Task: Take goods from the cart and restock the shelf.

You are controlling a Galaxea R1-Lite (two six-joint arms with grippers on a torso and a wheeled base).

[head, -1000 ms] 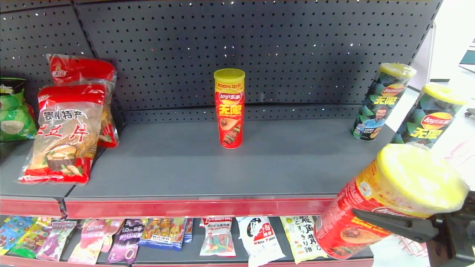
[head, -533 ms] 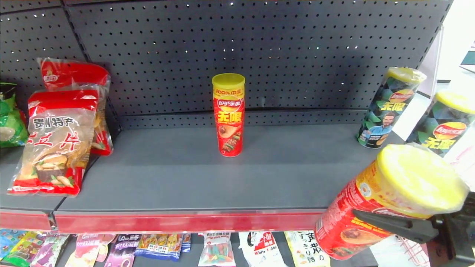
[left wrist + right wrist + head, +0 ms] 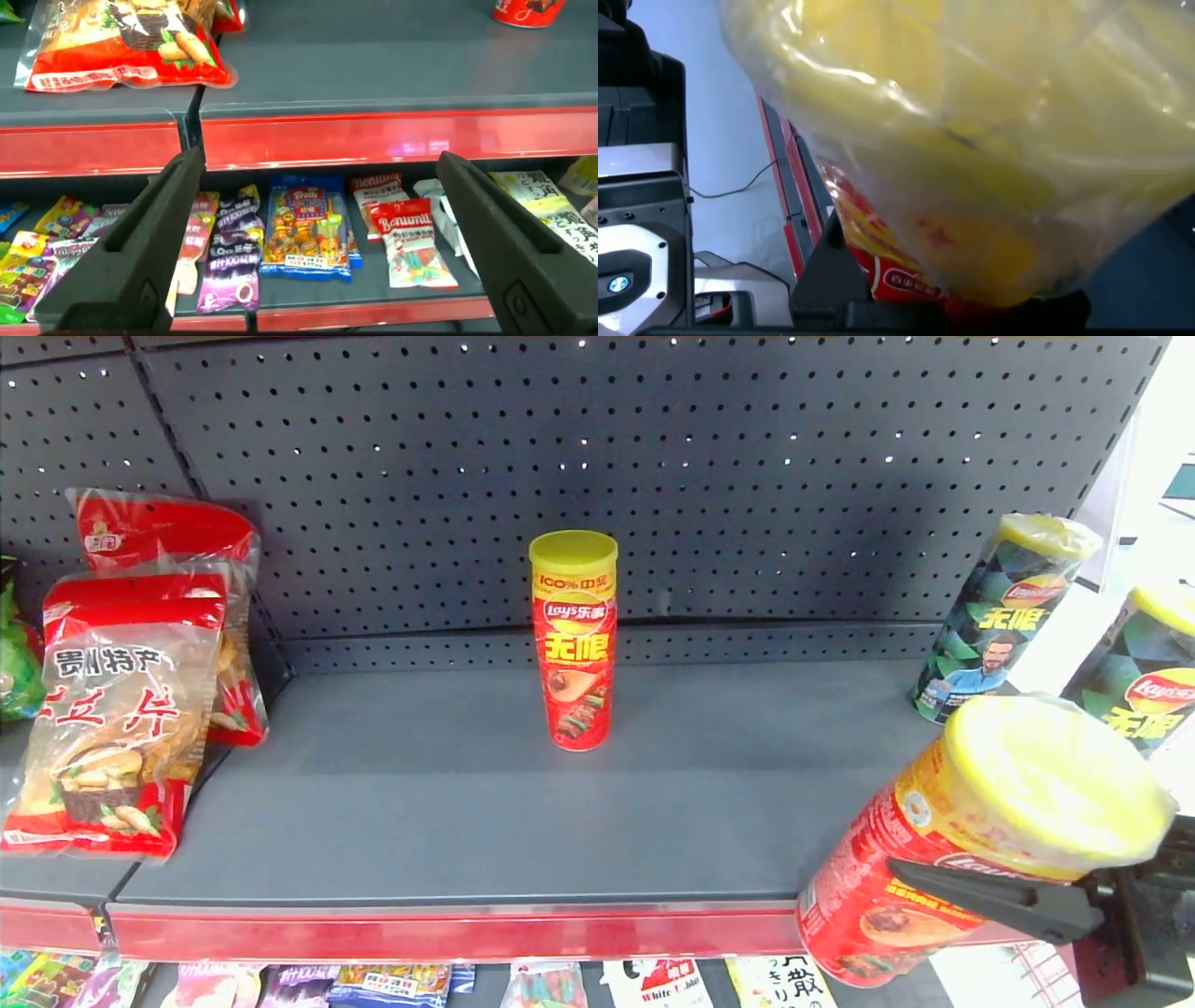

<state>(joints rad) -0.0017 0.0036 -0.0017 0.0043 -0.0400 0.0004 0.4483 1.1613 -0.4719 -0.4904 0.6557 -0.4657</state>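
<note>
My right gripper (image 3: 1027, 905) is shut on a red chip can (image 3: 971, 840) with a yellow lid, held tilted just off the front right corner of the grey shelf (image 3: 485, 831). The same red chip can (image 3: 971, 187) fills the right wrist view, wrapped in clear film. A matching red can (image 3: 573, 639) stands upright mid-shelf near the pegboard. My left gripper (image 3: 322, 243) is open, below the shelf's red front rail (image 3: 374, 140), facing the lower shelf's candy bags (image 3: 308, 233).
Red snack bags (image 3: 121, 691) lean at the shelf's left end. Two dark green cans (image 3: 1013, 616) stand at the right end. The shelf floor between the middle can and both ends is bare. A perforated back panel (image 3: 653, 476) closes the rear.
The whole head view has shifted: the shelf and its goods sit lower and wider apart in the picture. The held can keeps its place in view, still in my right gripper.
</note>
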